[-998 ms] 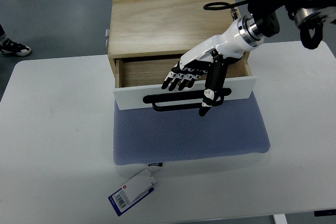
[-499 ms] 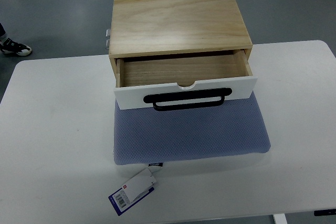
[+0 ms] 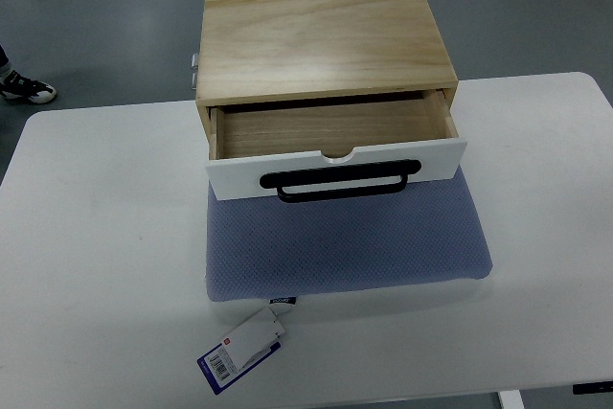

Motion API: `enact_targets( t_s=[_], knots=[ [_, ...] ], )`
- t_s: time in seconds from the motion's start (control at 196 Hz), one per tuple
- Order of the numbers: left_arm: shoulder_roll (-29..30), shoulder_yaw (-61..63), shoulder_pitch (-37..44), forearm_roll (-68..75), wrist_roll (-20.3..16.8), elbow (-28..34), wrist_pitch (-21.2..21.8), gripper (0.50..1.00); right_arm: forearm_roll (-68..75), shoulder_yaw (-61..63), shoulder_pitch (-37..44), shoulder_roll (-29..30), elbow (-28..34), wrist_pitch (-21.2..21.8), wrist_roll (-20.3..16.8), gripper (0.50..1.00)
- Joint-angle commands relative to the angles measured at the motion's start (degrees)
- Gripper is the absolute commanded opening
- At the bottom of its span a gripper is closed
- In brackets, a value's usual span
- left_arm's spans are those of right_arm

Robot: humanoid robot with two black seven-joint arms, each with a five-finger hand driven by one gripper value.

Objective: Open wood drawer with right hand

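The wooden box (image 3: pixel 324 35) is sitting at the desk's (image 3: pixel 96 237) 12 o'clock edge; its drawer (image 3: pixel 335 146) is standing open toward 6 o'clock, long axis running 9-to-3, overhanging a blue cushion (image 3: pixel 345 241). No hand is showing, so its state cannot be told.

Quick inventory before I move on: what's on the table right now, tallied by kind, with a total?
Wooden drawer box, drawer pulled open: 1
Blue-grey cushion under the box: 1
Tag with barcode at the cushion's front edge: 1
Total: 3 on the white table. No robot hand in view.
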Motion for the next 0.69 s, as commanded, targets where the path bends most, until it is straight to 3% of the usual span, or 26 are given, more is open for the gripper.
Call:
enact_targets(
  t_s=[0.0,0.178,0.683],
  knots=[
    [0.0,0.0,0.0,-0.01,0.0,-0.23,0.01,1.0,2.22,6.1,-3.03,5.36,-7.25,-1.65,1.07,0.946],
    [0.0,0.09,0.0,0.07,0.0,-0.32,0.01,1.0,11.45,7.86,-6.55,10.99,-12.44,-1.65,1.6,0.946],
    [0.0,0.0,-0.09,0.07,0.0,-0.41,0.01,1.0,11.98,7.77,-10.59,16.44,-12.45,-1.39,1.95,0.946]
  ],
)
